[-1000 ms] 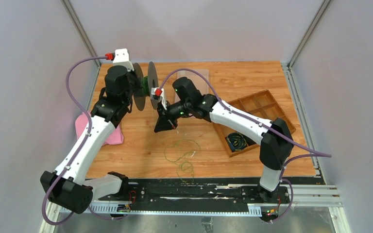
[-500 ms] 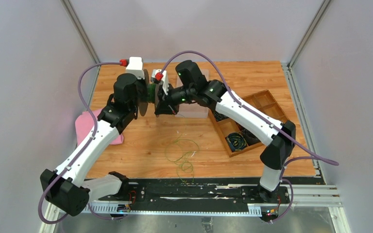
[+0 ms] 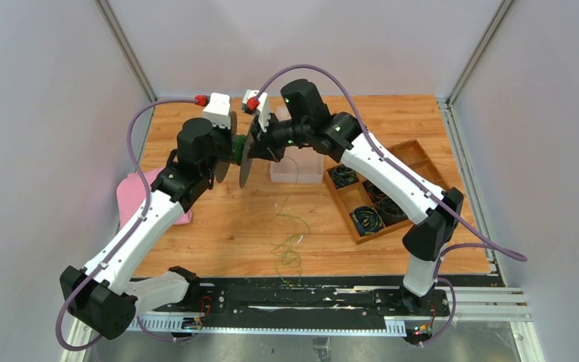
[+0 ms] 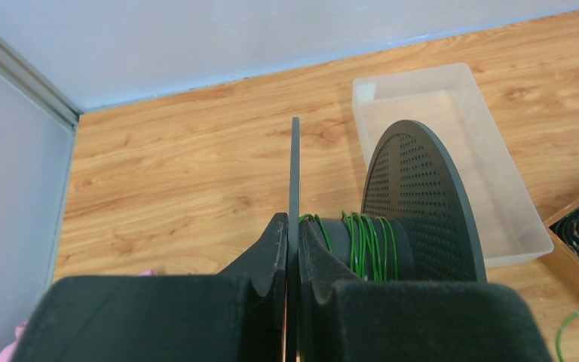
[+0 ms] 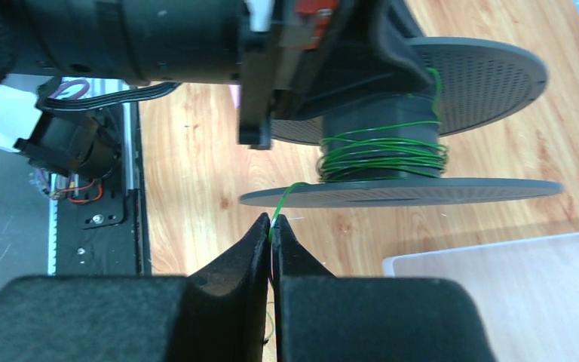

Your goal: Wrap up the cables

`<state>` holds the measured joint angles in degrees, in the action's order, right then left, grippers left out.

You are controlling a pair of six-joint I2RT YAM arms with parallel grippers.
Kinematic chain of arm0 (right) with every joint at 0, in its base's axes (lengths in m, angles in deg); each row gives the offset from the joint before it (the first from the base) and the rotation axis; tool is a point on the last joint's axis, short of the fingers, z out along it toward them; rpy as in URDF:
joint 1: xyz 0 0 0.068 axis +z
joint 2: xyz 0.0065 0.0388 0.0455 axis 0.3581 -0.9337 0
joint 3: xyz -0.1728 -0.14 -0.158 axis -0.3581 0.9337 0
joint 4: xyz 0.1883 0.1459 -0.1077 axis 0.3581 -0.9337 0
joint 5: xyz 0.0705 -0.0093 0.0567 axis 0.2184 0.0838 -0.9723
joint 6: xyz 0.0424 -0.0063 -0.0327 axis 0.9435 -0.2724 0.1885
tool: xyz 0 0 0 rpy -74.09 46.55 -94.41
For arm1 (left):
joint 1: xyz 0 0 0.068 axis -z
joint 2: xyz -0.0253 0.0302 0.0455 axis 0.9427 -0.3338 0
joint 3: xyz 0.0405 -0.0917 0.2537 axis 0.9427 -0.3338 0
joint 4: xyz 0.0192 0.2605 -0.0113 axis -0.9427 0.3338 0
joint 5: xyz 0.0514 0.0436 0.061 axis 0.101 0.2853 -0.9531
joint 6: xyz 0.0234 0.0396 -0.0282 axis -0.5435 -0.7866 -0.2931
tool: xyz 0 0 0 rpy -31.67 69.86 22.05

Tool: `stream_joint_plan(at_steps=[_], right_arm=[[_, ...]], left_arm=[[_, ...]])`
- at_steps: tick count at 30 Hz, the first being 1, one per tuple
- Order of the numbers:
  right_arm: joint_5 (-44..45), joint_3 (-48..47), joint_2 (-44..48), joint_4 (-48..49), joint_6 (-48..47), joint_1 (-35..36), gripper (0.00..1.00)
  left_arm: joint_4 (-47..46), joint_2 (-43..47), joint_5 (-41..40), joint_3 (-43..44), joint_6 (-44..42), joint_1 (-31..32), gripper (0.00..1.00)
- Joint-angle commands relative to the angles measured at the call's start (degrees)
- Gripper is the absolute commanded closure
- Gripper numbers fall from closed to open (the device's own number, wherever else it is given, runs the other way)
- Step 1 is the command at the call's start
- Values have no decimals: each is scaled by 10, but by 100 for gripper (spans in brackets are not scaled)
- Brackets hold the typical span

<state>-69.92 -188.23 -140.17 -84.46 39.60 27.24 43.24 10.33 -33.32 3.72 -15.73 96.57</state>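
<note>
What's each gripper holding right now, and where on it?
Left gripper clamps the spool by one flange. Right gripper pinches the green cable on the loose strand just off the spool.

Inspected all three views: no legible text, label, brand mark, number or sign found on any surface.

Orange-brown wooden tabletop [image 3: 211, 241]: a clear rectangular plastic bin [image 3: 298, 170] just right of the right gripper [image 5: 271, 226], a compartmented wooden tray [image 3: 411, 154] farther right, a crumpled pink cloth [image 3: 132, 196] left of the left gripper [image 4: 292, 226], and loose thin green wire loops [image 3: 290, 249] nearer the arm bases than both.
</note>
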Motion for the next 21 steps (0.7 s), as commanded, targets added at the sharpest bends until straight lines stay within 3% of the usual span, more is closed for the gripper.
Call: stream_joint_plan(at_steps=[1,21], right_arm=[[34,-28,-8,-18,-22,-15,98],[156,-59,-25,-32,-96,-36,98]], left_arm=[[-20,24,18,-3,-17,6,100],[-1,38,63,-8,-30,10,100]])
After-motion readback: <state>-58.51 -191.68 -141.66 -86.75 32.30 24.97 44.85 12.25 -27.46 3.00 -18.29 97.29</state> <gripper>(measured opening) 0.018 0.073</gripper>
